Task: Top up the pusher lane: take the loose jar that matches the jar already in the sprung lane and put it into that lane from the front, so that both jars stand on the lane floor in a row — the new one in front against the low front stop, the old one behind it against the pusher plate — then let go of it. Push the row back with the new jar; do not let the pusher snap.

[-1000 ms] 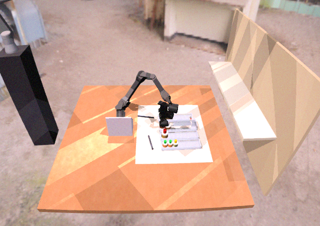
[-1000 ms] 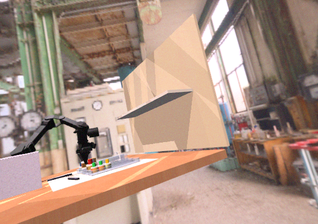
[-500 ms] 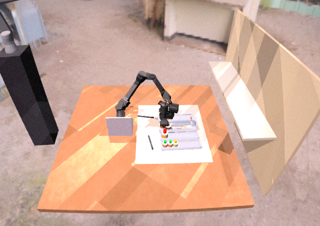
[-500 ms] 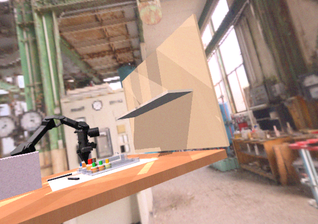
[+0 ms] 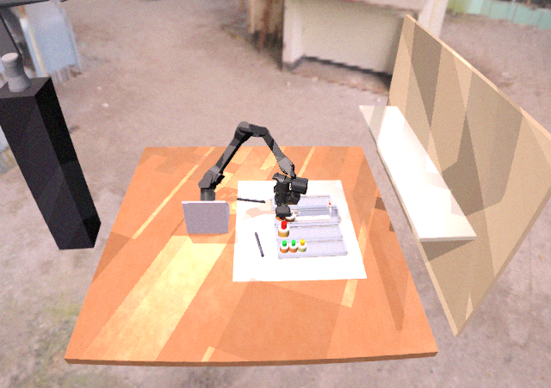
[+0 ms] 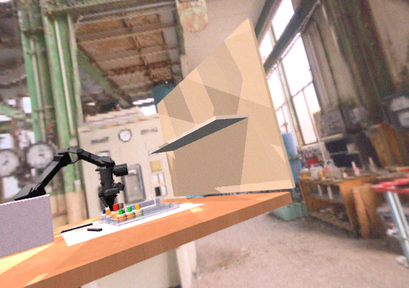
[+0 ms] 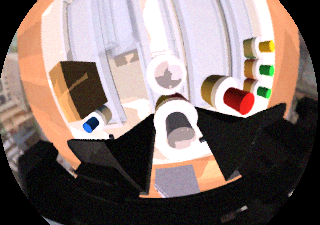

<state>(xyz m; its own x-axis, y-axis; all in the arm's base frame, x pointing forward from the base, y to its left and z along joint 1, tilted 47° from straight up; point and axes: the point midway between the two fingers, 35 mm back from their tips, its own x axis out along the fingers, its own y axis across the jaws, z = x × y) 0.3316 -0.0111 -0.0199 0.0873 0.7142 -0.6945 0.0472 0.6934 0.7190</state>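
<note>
My gripper [image 5: 282, 217] [image 6: 110, 207] [image 7: 174, 113] points down at the front end of the lane unit [image 5: 318, 231] [image 7: 204, 20]. It is shut on a white-lidded jar [image 7: 175, 116], one finger on each side; its body is mostly hidden. A second white-lidded jar [image 5: 290, 218] [image 7: 166, 75] stands in the sprung lane directly behind it. The held jar is in line with that jar and close to it. Whether they touch, and whether the held jar's base is on the lane floor, I cannot tell. The front stop and the pusher plate are not clearly visible.
A red-capped jar [image 5: 283, 229] [image 7: 227, 95] stands in the neighbouring lane. Small green- and yellow-capped jars [image 5: 293, 245] [image 7: 257, 69] stand beyond it. A blue-capped jar [image 7: 97, 119] and brown box [image 7: 82, 90] are opposite. Dark rods [image 5: 251, 200] [image 5: 259, 244] and a grey panel [image 5: 207, 218] are before the unit.
</note>
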